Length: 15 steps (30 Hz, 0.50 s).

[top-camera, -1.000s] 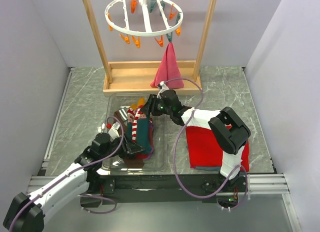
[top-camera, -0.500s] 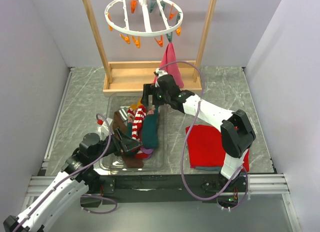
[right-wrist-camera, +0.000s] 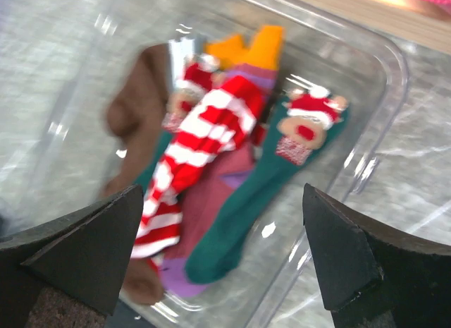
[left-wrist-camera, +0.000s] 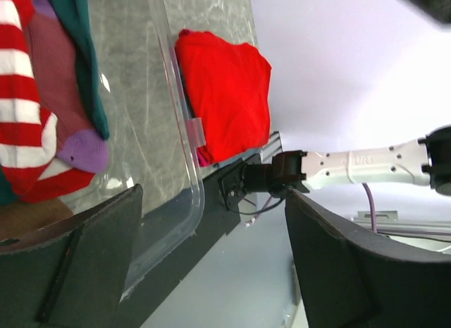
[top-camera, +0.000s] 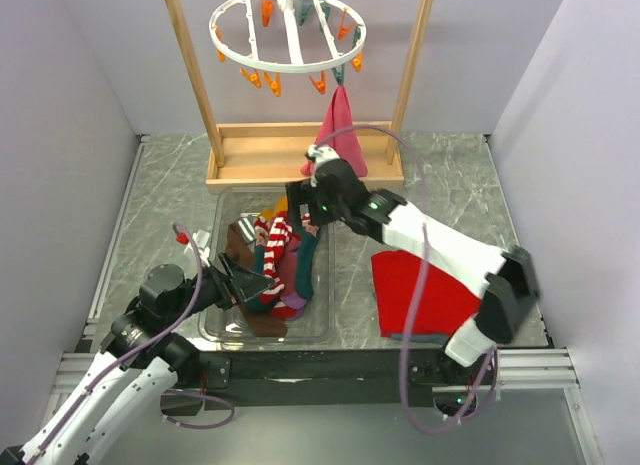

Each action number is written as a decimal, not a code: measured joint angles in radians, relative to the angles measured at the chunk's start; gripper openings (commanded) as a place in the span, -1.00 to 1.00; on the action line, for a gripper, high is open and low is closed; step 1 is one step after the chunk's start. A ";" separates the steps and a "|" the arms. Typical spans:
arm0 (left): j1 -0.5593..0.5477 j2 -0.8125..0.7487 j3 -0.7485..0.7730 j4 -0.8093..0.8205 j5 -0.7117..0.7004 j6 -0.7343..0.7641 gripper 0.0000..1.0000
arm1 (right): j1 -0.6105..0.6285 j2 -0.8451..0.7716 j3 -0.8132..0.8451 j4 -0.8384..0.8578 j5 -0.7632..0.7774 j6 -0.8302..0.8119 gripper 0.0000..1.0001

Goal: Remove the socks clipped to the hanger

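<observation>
Socks point(top-camera: 280, 257), small, red-and-white striped, teal, brown, purple: heaped unclipped in clear plastic tub point(top-camera: 222, 200) as collection point, near white ring hanger point(top-camera: 288, 30); left gripper point(top-camera: 250, 283) and right gripper point(top-camera: 303, 211) spread, empty.

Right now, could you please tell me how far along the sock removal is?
Done: the socks lie piled in the clear bin. In hand: nothing; left claw and right claw are open and empty. Left: no sock shows on the hanger, only a pink cloth hanging.
</observation>
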<state>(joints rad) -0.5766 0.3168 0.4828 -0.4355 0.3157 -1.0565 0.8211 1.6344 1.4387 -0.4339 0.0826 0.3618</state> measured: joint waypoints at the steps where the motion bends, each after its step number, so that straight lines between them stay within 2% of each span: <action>1: 0.000 -0.005 0.005 -0.004 -0.007 0.007 0.85 | 0.006 -0.042 -0.039 0.014 -0.002 0.006 0.99; 6: 0.000 -0.044 0.005 0.012 -0.037 0.023 0.93 | 0.080 -0.318 -0.348 0.208 -0.026 0.082 0.99; 9: 0.000 -0.084 -0.017 0.083 -0.052 0.017 0.95 | 0.151 -0.512 -0.626 0.399 -0.038 0.175 0.99; 12: 0.000 -0.124 -0.069 0.172 -0.055 -0.002 0.95 | 0.163 -0.666 -0.867 0.571 -0.045 0.285 1.00; 15: 0.000 -0.152 -0.119 0.232 -0.052 -0.022 0.95 | 0.162 -0.783 -1.041 0.689 -0.035 0.375 0.99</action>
<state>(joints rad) -0.5770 0.1646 0.3637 -0.2035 0.2634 -1.0782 0.9833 0.8513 0.3973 0.2550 0.0475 0.7364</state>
